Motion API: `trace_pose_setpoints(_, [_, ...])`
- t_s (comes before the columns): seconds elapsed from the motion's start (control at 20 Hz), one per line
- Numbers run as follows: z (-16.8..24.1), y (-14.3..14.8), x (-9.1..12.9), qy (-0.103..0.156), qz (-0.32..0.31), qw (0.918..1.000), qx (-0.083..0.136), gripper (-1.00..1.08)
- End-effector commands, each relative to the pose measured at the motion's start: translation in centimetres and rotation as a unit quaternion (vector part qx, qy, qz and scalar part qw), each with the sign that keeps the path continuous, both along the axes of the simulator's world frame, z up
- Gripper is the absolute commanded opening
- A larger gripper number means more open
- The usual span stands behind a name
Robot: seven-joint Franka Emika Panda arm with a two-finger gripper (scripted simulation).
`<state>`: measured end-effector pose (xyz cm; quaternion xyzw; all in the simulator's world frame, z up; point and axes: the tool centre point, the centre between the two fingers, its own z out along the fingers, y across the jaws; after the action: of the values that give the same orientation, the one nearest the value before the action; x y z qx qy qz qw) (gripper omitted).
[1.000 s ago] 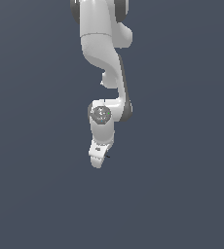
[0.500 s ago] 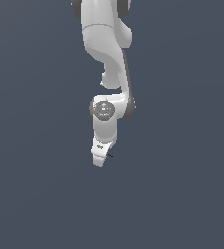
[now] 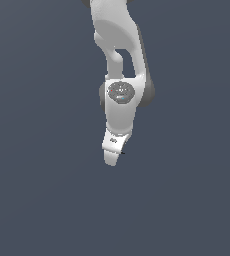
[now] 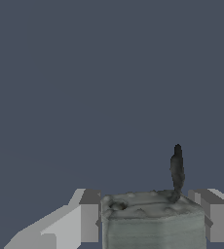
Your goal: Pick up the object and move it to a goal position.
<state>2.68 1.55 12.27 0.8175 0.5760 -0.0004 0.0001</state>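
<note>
The object (image 4: 153, 221) is a grey-beige blocky piece with a dark thin stem rising from one corner. In the wrist view it fills the gap between the two grey fingers (image 4: 87, 219). My gripper (image 4: 150, 216) is shut on it, with a pad pressed against each side. The exterior view has the white arm hanging down from the top, with the gripper (image 3: 112, 156) at its lower end, above the plain dark surface. There the white hand hides the object almost fully; only a tiny dark speck (image 3: 123, 152) shows at the fingertips.
A flat, featureless dark grey-blue surface (image 3: 42, 200) fills both views. The white arm's wrist joint (image 3: 120, 93) stands above the gripper.
The wrist joint has risen and shifted toward the exterior view's right. The gripper tip has drifted slightly to that right, still holding the object.
</note>
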Motion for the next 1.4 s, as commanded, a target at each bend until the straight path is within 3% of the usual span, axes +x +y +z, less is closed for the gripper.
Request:
trace_pose_setpoints(0.0, [2.8,1.3,0.3,0.000,0.000,1.0000,0.000,-1.00])
trace_pose_setpoints(0.8, [19.6,9.0,2.8,0.000,0.000,1.0000,0.001,-1.00])
trace_pose_setpoints(1.35, [26.2,12.0,4.1,0.000,-0.001,1.0000,0.001,-1.00])
